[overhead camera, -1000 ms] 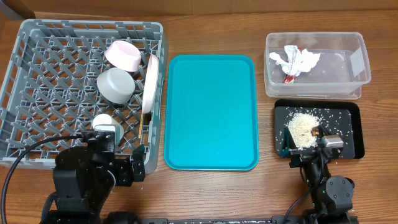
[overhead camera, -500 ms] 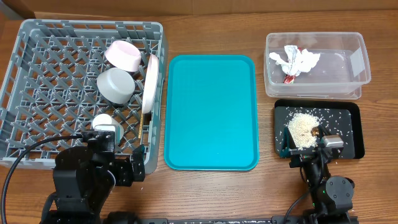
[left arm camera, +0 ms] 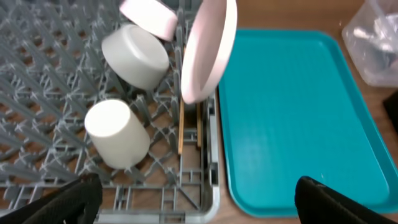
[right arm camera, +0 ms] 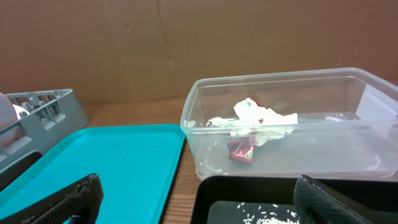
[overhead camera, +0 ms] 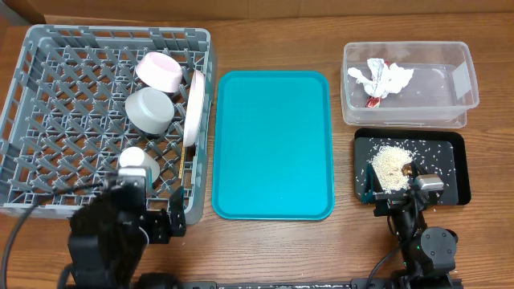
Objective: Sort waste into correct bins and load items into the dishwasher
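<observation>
Overhead view: large square grey plastic dish rack (overhead camera: pixel 112 30) sits at table's left, loaded along its right side. Contents counted: two bowls, one plate, one cup, two chopsticks. Small bowl, pink outside with white rim (overhead camera: pixel 159 71), lies tilted toward the far end; round grey bowl (overhead camera: pixel 149 110) is just nearer, tipped with its outer wall up, and the two look to be touching. Flat round white plate (overhead camera: pixel 193 108) stands on edge by the rack's right wall. Small white cup (overhead camera: pixel 136 160) is tilted among the pegs, nearest the left arm. Left wrist view shows two thin wooden chopsticks (left arm camera: pixel 181 127) lying side by side on the lattice under the plate. Large teal serving tray (overhead camera: pixel 271 144) lies between the rack and two bins. Clear plastic rectangular tub (overhead camera: pixel 405 45), far right, holds one crumpled white paper napkin (overhead camera: pixel 379 78) and one small red sauce packet (overhead camera: pixel 375 100), touching. Shallow black rectangular tray (overhead camera: pixel 454 172), just nearer, holds one heap of white rice grains (overhead camera: pixel 390 164) with loose grains scattered around it, and one small brown food scrap (overhead camera: pixel 408 170) against the heap. Left gripper (left arm camera: pixel 196 186) hangs over the rack's near right corner, fingers spread wide, nothing between them. Right gripper (right arm camera: pixel 196 186) sits at the black tray's near edge, likewise spread and empty.
</observation>
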